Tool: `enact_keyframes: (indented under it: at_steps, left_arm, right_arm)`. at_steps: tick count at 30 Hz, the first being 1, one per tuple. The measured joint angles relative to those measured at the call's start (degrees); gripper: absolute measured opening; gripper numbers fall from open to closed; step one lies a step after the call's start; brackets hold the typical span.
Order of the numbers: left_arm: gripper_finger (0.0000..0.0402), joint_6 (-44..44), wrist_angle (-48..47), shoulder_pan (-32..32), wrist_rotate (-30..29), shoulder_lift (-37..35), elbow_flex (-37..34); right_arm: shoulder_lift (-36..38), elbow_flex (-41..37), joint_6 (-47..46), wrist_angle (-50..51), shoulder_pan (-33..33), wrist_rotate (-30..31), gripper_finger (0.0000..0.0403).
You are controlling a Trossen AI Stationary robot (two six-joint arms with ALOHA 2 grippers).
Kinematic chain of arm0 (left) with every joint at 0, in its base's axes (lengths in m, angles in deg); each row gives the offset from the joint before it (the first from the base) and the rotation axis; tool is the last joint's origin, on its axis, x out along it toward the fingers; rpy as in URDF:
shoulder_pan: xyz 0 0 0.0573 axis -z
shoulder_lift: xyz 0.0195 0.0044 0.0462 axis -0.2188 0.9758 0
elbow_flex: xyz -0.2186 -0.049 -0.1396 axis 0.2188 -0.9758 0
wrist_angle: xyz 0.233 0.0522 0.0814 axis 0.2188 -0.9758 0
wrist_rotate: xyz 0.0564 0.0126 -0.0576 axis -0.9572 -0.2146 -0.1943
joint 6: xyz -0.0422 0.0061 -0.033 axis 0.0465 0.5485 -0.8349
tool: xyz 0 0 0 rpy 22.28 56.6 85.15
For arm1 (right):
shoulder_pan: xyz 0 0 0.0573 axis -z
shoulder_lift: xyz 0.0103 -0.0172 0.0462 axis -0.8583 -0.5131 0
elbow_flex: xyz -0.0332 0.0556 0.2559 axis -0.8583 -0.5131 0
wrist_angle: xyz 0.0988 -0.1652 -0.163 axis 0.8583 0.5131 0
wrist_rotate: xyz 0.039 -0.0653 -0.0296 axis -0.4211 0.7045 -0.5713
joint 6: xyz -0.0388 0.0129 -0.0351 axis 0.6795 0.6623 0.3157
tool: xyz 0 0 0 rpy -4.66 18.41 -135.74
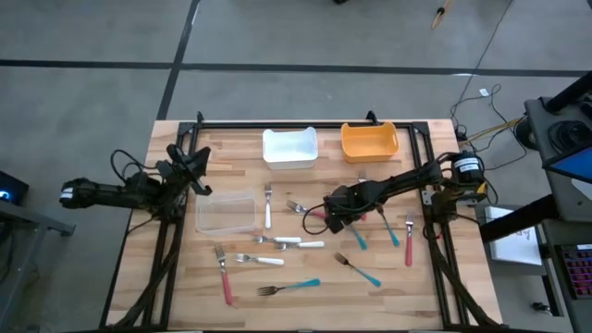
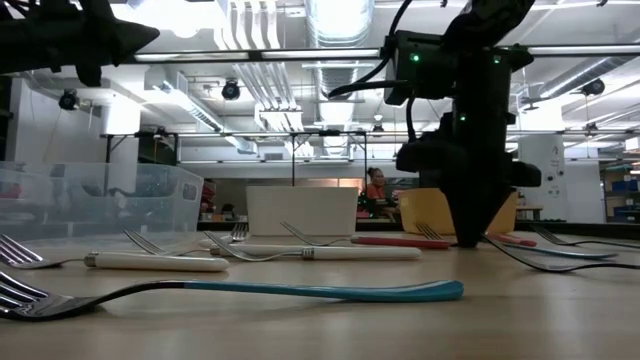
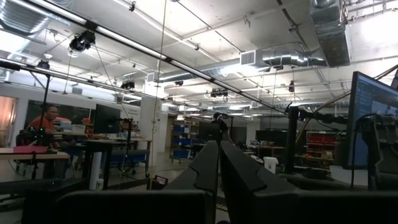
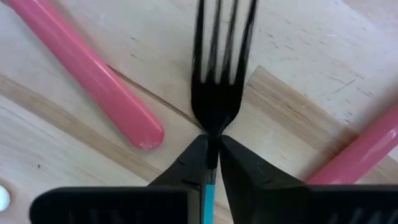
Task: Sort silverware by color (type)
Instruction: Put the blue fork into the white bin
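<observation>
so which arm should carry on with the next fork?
Right. The right gripper is down at the table's middle, fingers already shut on a teal-handled fork among the pink-handled pieces. The left gripper sits raised at the table's left edge, pointing out into the room, holding nothing.
</observation>
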Motion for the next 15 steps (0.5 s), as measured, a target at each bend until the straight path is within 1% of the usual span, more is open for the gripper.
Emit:
enact_keyframes:
  at_steps: [4, 8, 13, 15]
  left_arm:
    - [0.0000, 0.0, 0.0, 0.0, 0.0, 0.0, 0.0]
    - [0.0000, 0.0, 0.0, 0.0, 0.0, 0.0, 0.0]
    - [0.0000, 0.0, 0.0, 0.0, 0.0, 0.0, 0.0]
    - [0.0000, 0.0, 0.0, 0.0, -0.1, 0.0, 0.0]
  right_arm:
    - [1.3, -0.1, -0.7, -0.1, 0.0, -0.2, 0.0029]
    - [4.2, -0.2, 0.5, -1.5, 1.0, 0.1, 0.0028]
    - [8.1, 1.5, 5.6, -0.6, 3.6, 0.0, 0.0028]
    - [9.0, 3.5, 9.2, -0.3, 5.1, 0.0, 0.0028]
